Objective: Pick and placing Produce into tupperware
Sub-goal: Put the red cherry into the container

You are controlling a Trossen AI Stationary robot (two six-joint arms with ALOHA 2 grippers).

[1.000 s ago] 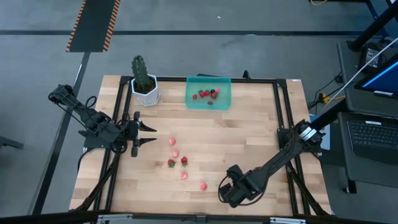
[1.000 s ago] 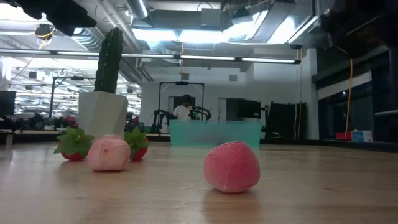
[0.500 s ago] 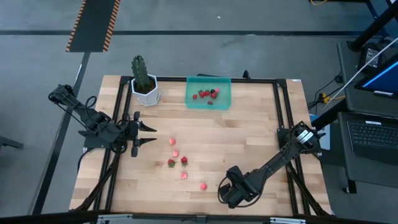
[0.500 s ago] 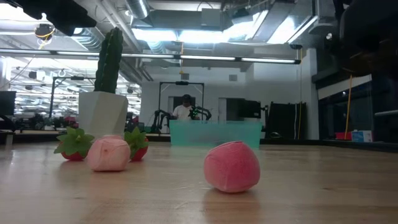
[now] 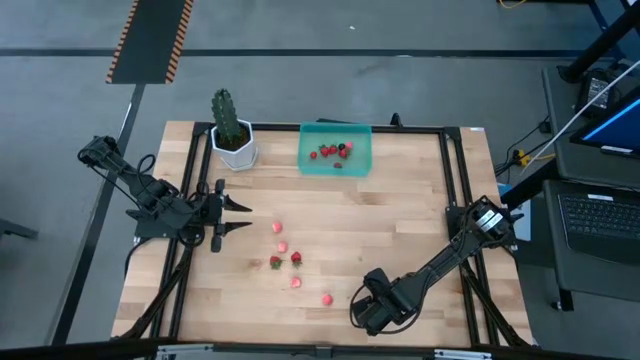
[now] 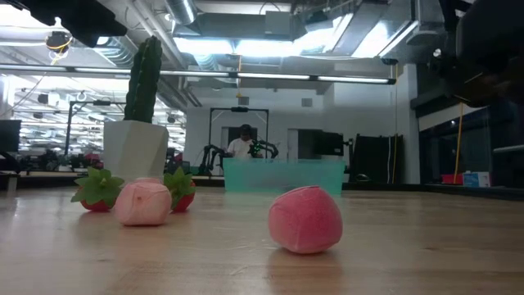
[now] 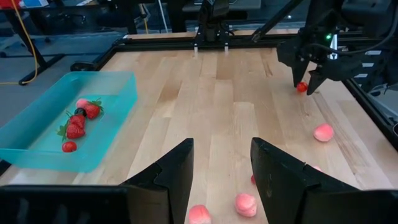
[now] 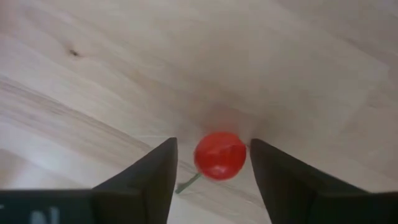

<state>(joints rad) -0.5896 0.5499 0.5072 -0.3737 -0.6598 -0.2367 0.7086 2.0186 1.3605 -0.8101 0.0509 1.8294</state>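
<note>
Right wrist view shows you a small red cherry-like piece [image 8: 219, 155] with a thin green stem, sitting on the wooden table [image 8: 280, 56] between the right gripper [image 8: 212, 167]'s parted fingers, not yet pinched. Keep the piece centred, settle lower, then close gently so it doesn't roll out. From above, that gripper [image 5: 362, 309] sits near the table's front edge, well apart from the teal tupperware [image 5: 336, 163] at the back. Your left gripper [image 5: 240, 216] waits partly open at the left side, beside the loose strawberries [image 5: 281, 247].
</note>
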